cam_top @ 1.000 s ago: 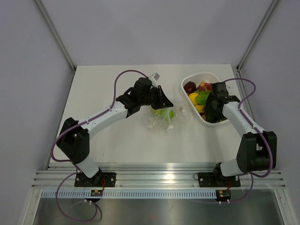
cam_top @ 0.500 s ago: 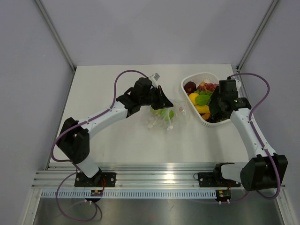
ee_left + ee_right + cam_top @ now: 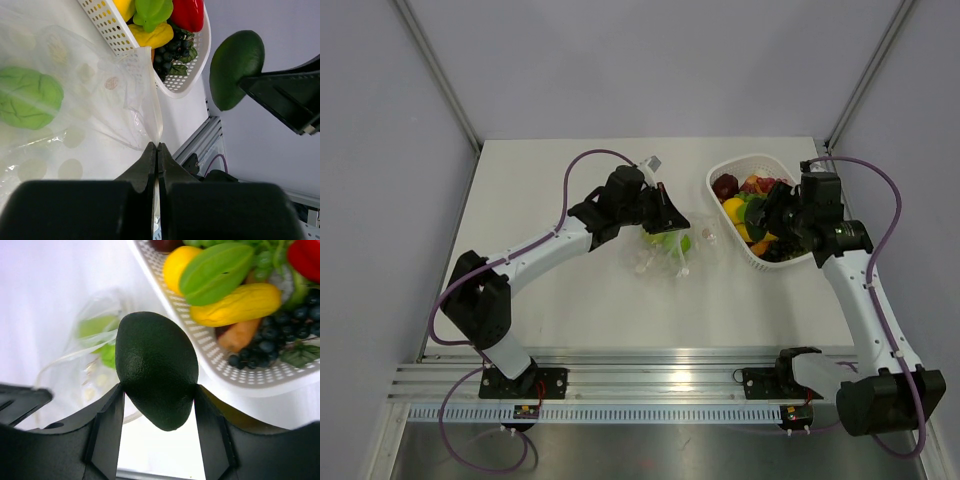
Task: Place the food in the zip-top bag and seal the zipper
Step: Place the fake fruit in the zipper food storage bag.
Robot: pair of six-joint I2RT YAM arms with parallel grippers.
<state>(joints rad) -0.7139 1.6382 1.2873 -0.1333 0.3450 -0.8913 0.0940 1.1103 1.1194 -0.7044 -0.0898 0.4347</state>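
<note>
The clear zip-top bag [image 3: 670, 252] lies mid-table with a light green food piece [image 3: 27, 97] inside. My left gripper [image 3: 158, 146] is shut on the bag's mouth edge [image 3: 156, 120] and holds it up. The zipper is too faint to make out. My right gripper [image 3: 158, 387] is shut on a dark green avocado [image 3: 155, 365], held in the air over the near left rim of the white basket [image 3: 250, 380]. The avocado [image 3: 235, 67] also shows in the left wrist view, to the right of the bag. More food [image 3: 745, 200] fills the basket.
The white lattice basket [image 3: 730, 170] stands at the back right, holding yellow, green, red and dark purple pieces. An aluminium rail [image 3: 660, 380] runs along the near table edge. Grey walls close in the table on three sides.
My right arm has lifted off the basket with the avocado in its jaws, and its wrist has swung right. The left arm and the bag have not moved.
</note>
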